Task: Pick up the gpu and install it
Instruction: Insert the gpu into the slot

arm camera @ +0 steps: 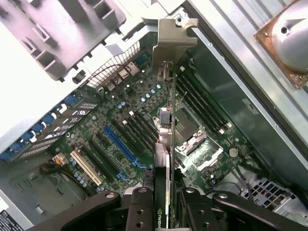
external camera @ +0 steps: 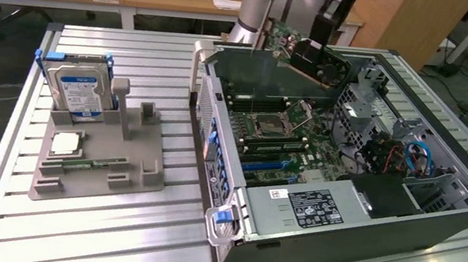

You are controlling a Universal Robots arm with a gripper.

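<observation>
At the exterior view's left, the hard drive is propped upright in the grey holder. Toward its right, the gpu is held on edge above the open computer case, likely so it can be pushed straight down into the board. It is pinched by the closed hand. Its flat sides are hidden in the wrist view.

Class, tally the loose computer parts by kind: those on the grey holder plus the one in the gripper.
hard drive: 1
processor chip: 1
memory stick: 1
gpu, held by the gripper: 1
Total: 4
</observation>
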